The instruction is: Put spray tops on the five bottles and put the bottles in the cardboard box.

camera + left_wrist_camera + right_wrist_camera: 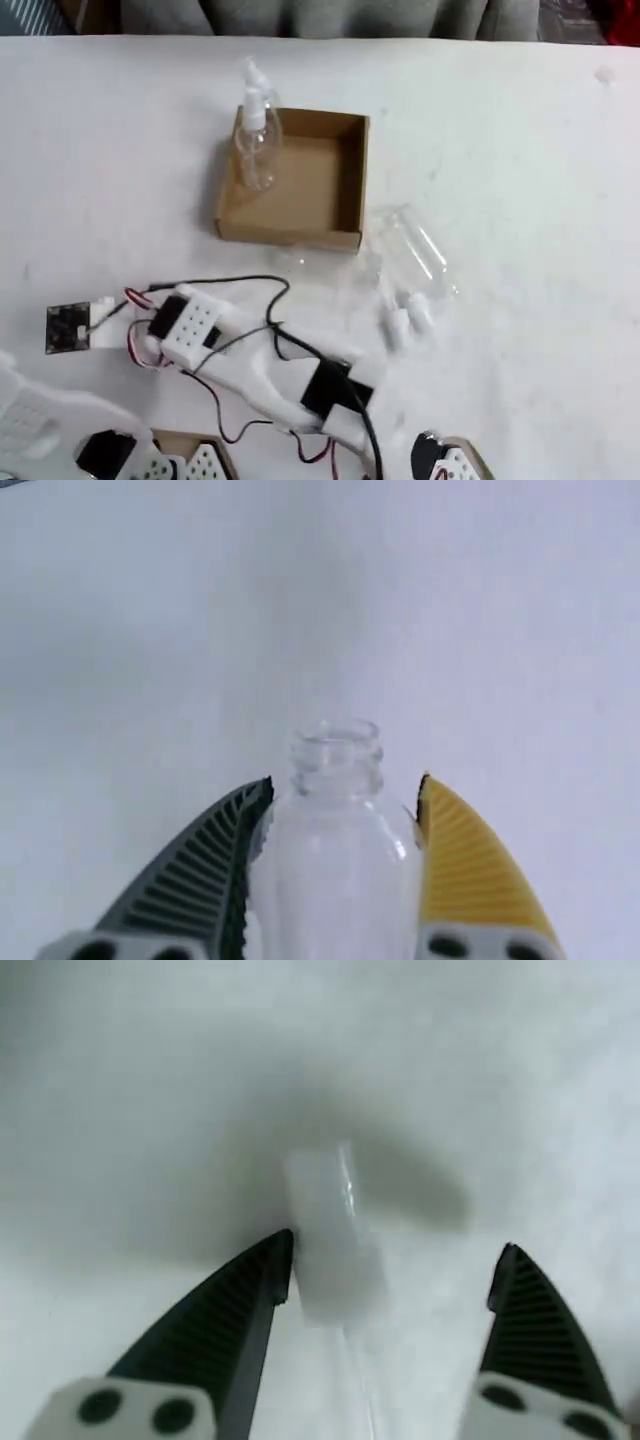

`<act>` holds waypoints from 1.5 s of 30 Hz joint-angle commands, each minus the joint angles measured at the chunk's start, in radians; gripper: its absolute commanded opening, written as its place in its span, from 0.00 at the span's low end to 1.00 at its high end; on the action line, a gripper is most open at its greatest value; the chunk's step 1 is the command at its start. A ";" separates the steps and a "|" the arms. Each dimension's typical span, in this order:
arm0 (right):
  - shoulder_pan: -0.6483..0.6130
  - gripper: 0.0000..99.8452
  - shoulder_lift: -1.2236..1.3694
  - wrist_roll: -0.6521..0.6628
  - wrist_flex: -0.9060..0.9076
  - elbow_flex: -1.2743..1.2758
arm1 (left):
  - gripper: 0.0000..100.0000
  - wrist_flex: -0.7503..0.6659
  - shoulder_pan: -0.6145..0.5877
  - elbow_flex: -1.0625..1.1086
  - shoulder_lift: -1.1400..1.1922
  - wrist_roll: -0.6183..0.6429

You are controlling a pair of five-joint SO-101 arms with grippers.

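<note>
Left gripper [345, 783] clamps an uncapped bottle [335, 860] at its shoulders, neck pointing away over the table [150, 630]; box [290, 232] holds two capped bottles [257, 155]; right gripper [398, 1245] angles down, spread wide, a top [335, 1250] lying between its fingers.

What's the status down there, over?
Left gripper shut on an uncapped bottle. Right gripper open, straddling a spray top. Two capped bottles in the cardboard box; loose bottles lie beside it. Nothing blocks the box.
</note>
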 commanded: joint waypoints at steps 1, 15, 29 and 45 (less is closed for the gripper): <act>-0.004 0.19 0.054 0.000 -0.018 -0.112 | 0.02 0.005 -0.007 -0.061 -0.019 -0.009; 0.096 0.02 -0.010 -0.034 0.203 -0.230 | 0.02 0.058 0.022 -0.066 -0.030 -0.009; 0.239 0.02 -0.587 -0.235 0.656 -0.224 | 0.02 0.540 0.275 -0.397 -0.030 -0.006; 0.657 0.02 -1.030 -0.235 0.931 -0.164 | 0.02 0.706 0.645 -0.437 -0.154 -0.008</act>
